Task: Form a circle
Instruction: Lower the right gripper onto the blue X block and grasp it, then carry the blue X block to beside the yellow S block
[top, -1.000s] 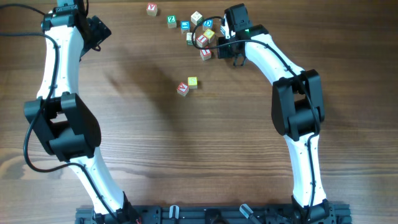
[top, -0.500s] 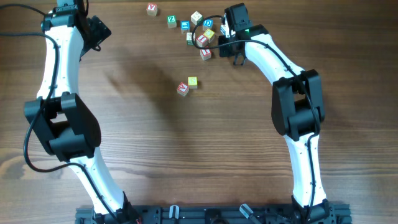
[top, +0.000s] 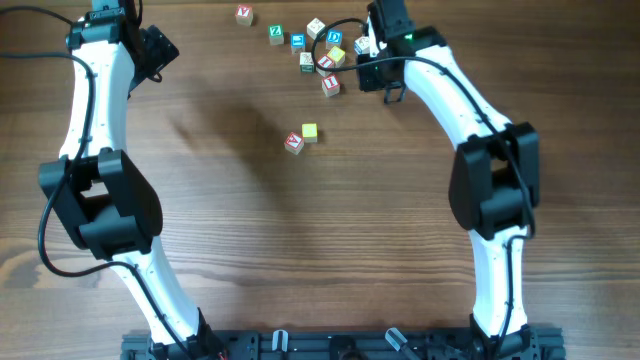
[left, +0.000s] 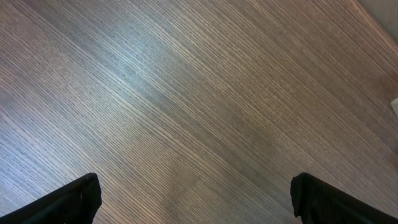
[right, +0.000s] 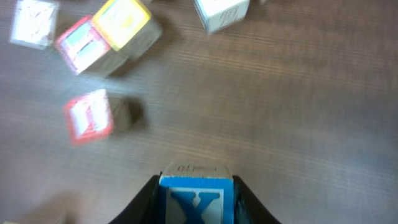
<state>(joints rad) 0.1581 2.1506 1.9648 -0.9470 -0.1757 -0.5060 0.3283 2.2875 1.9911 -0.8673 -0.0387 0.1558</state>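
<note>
Circle (top: 325, 62) of tiny letter cubes, seen from overhead, lay as a loose huddle rather than a ring near the far edge of the wooden table (top: 220, 230), a little right of centre. My right gripper (right: 196, 200) sat just beside it, on its right. The jaws were drawn in partway and pressed on both sides of a blue X cube (right: 196, 186), which I held with its letter facing my wrist camera. That cube was clear of the wood.

Beyond my fingers the wrist view was blurred. It showed a red-framed cube (right: 89, 116) standing alone. Farther off another red cube (right: 79, 45) touched a yellow cube (right: 121, 22), with a whitish cube (right: 222, 12) off to the right.

Overhead, more cubes trailed leftward from the huddle along the far edge, ending in a red-lettered one (top: 245, 14). Well apart, toward the middle of the table, a yellow-green cube (top: 309, 131) and a red-lettered cube (top: 293, 143) sat just beside each other.

My left gripper (left: 196, 186) hung at the far left over bare wood, its jaws spread as wide as they go and gripping nothing.
</note>
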